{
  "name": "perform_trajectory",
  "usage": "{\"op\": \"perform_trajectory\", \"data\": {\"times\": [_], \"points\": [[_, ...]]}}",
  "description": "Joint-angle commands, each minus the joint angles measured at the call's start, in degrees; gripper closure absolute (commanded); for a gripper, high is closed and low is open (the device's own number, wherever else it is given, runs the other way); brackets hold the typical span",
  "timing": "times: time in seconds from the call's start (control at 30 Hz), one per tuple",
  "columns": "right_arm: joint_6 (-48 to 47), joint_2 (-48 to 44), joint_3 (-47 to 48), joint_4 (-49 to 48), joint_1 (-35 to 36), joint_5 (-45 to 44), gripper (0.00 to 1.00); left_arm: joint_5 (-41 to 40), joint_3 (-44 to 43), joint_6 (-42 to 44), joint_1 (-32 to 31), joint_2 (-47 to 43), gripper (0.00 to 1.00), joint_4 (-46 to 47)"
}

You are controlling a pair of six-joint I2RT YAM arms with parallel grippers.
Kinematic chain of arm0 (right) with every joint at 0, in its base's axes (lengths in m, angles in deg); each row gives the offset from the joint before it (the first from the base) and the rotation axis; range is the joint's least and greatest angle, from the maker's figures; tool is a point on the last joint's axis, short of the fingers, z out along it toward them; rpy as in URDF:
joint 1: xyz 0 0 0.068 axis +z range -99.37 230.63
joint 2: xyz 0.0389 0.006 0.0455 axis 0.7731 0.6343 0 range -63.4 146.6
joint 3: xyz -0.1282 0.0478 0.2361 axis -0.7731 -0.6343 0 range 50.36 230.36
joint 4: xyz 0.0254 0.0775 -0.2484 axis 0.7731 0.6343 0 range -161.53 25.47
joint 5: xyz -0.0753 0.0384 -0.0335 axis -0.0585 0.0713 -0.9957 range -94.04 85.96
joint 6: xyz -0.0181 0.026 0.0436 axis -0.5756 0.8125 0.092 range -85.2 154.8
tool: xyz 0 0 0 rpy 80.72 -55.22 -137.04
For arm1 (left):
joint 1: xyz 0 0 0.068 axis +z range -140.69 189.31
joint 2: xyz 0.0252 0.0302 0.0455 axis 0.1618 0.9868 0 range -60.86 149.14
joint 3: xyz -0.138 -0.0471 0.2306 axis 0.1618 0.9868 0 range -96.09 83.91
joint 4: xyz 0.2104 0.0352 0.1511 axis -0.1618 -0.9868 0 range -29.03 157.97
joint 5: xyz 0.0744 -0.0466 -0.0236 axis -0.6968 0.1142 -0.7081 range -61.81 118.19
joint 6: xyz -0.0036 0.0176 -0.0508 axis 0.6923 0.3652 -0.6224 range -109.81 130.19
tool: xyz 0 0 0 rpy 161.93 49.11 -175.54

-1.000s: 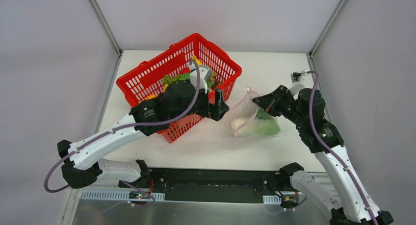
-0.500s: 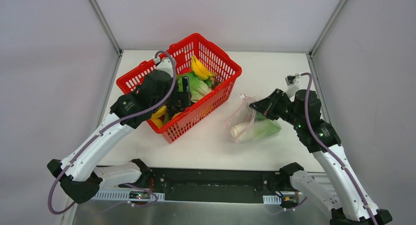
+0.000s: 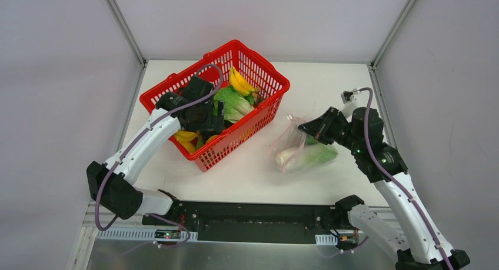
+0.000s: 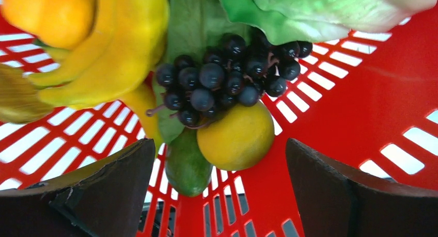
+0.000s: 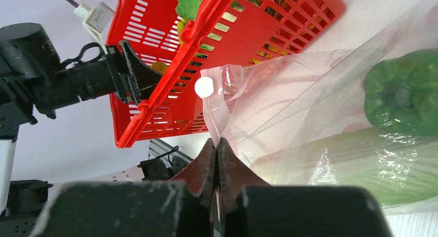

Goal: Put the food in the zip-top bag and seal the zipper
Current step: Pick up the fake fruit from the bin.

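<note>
Loading was judged to be the step in hand, with sealing not yet begun. The left fingers [image 3: 212, 116] were spread wide and empty inside the red basket [image 3: 235, 147]. In the wrist view they were poised above a round yellow fruit [image 4: 236, 136] and a bunch of dark grapes [image 4: 222, 82], with bananas [image 4: 113, 51] and leafy greens [image 4: 330, 10] close by. The zip-top bag [image 3: 292, 142] lay on the desk [image 3: 329, 82] just beside the basket. Its mouth edge was pinched by the right fingers [image 5: 216, 154], which were pressed tight together on the film near the zipper [image 5: 217, 105]. A long white-green cabbage [image 5: 361, 167] and a green pepper [image 5: 403, 92] were seen inside the bag. The next move was judged to call for the left fingers to be lowered around one item, probably the yellow fruit or the grapes. They would need to be closed firmly enough for a smooth, round surface, and the item then carried to the bag's mouth. How far that mouth gaped could not be made out through the crumpled film. Most of the zipper's length was lost in the folds, and the basket's lower layer was hidden beneath the greens.
</note>
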Motion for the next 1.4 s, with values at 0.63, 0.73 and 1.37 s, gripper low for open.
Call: {"op": "perform_trajectory", "data": {"times": [0.63,0.73,1.37], "points": [[0.5,0.1,-0.4,-2.7,-0.1,-0.4,0.99,10.0,6.9,-7.4,0.3,7.6,0.07,2.4],[0.5,0.3,-0.5,-3.0,-0.1,-0.4,1.0,10.7,7.3,-7.5,0.2,9.1,0.11,2.7],[0.2,0.8,0.5,-2.4,-0.1,-0.6,0.99,5.4,4.1,-5.9,0.1,2.8,0.9,-1.3]]}}
